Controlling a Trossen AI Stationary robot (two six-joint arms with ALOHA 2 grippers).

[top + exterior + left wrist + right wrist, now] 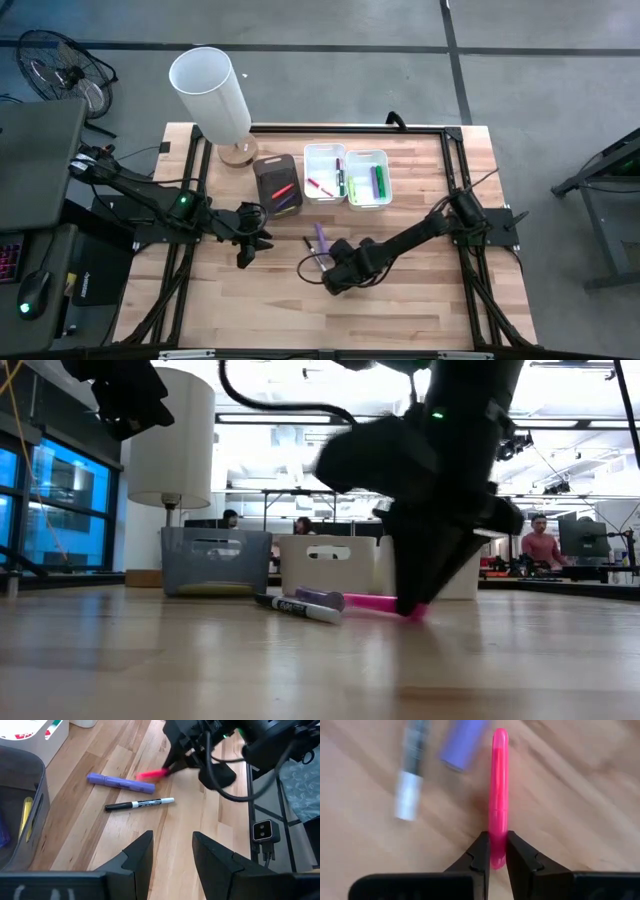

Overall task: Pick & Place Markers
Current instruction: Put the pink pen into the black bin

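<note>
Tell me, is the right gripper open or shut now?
Shut: the right gripper pinches the pink marker between both fingers.

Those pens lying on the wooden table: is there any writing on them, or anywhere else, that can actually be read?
None can be read.
Thin black-and-white marker: dark print on its white barrel, too blurred.
Purple highlighter: faint marks, illegible.
White plastic bin: red lettering inside, cut off and blurred.
Pink highlighter, gripped by the right tool: no print shows.
</note>
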